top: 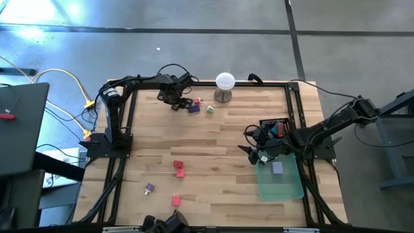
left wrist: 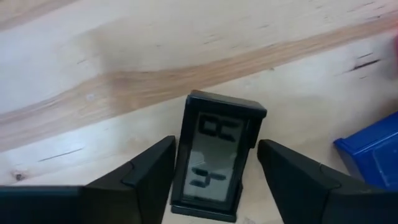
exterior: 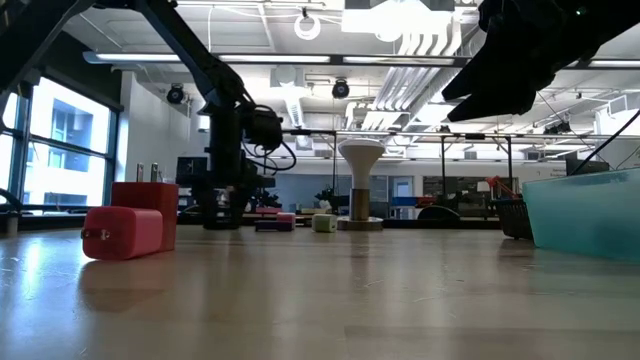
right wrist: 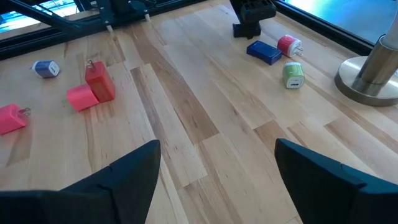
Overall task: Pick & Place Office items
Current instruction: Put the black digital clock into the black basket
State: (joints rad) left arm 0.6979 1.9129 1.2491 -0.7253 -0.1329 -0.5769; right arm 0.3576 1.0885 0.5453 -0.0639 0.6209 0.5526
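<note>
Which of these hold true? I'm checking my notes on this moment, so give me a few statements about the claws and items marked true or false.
1. The left claw straddles a black item with a display face. True.
2. The right claw grips a red block. False: its fingers are open and empty.
3. A grey piece lies in the green tray. True.
4. The white ball on its stand sits inside the tray. False: it stands on the table's far edge.
5. The pale green piece lies near the stand. True.
</note>
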